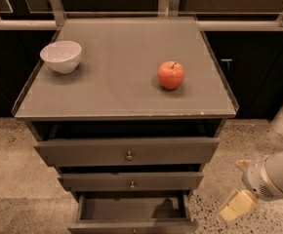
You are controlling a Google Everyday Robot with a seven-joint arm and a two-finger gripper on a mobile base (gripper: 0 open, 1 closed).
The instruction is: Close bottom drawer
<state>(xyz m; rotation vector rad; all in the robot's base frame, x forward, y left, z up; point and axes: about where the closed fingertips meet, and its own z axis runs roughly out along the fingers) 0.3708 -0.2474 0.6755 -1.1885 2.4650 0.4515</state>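
Bottom drawer (131, 225) pulled out at cabinet foot, front panel running left-right; claw (235, 206) hangs low off its right front corner, spread wide apart.

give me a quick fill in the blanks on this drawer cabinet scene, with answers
1. The bottom drawer is not shut but ___.
2. The gripper hangs low near the floor, on the picture's ___ side of the drawers, touching nothing.
3. On the cabinet top, the apple is ___ in colour.
4. The bowl on the same top is ___ in colour.

Missing words: open; right; red; white
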